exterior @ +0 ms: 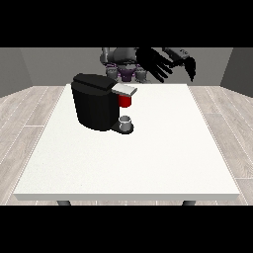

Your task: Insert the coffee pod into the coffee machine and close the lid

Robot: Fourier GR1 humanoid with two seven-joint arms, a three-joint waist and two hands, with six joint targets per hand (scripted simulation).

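The black coffee machine (94,104) stands on the white table (148,158), left of the middle. Its grey lid (124,90) juts out to the right, and a red thing at the machine (125,101) sits just under it. A small grey thing (126,122) rests on the machine's base below the red thing; I cannot tell it for the pod. The hand at the view's right (165,62) hangs raised over the table's far edge, up and to the right of the machine, its fingers straight and spread, holding nothing. No hand shows at the view's left.
The robot's torso (123,66) stands behind the table's far edge. White tabletop stretches in front of and to the right of the machine. Wooden floor surrounds the table.
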